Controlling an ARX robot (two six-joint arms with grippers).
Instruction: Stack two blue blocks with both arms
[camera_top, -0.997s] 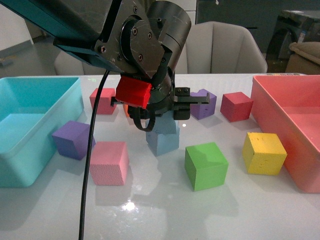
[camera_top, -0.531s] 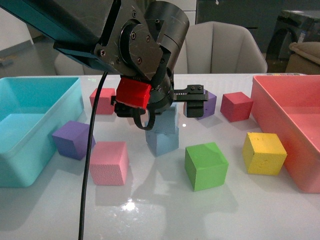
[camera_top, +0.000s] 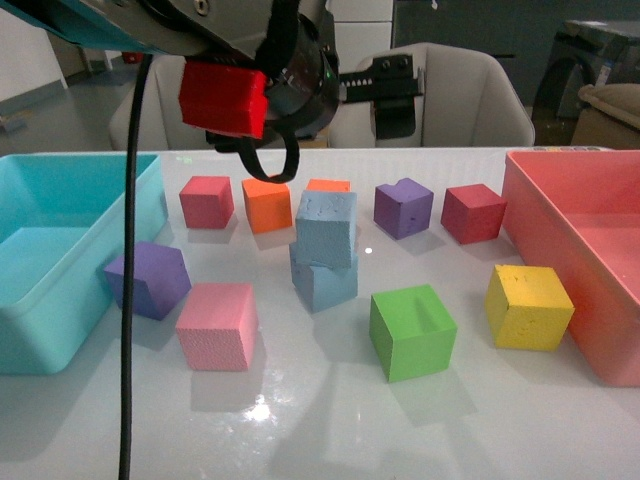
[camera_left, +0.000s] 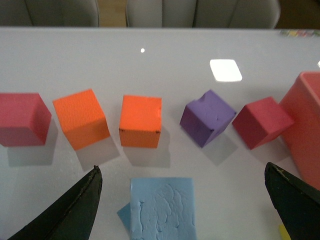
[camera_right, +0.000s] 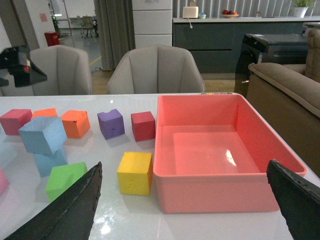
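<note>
Left wrist view — left gripper spread wide, empty, above stacked blue blocks.

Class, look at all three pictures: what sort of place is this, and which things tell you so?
Probably a lounge or showroom-like room used for robot trials. Padded chairs stand behind a glossy white table, a sofa sits to one side, and a dark counter with fruit runs along the back.

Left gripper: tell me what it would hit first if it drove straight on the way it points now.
Probably the upper blue block. The left gripper is open, pointing mostly forward over the table, and that block, sitting askew on the lower blue block, lies between its fingers. Depth is unclear.
</note>
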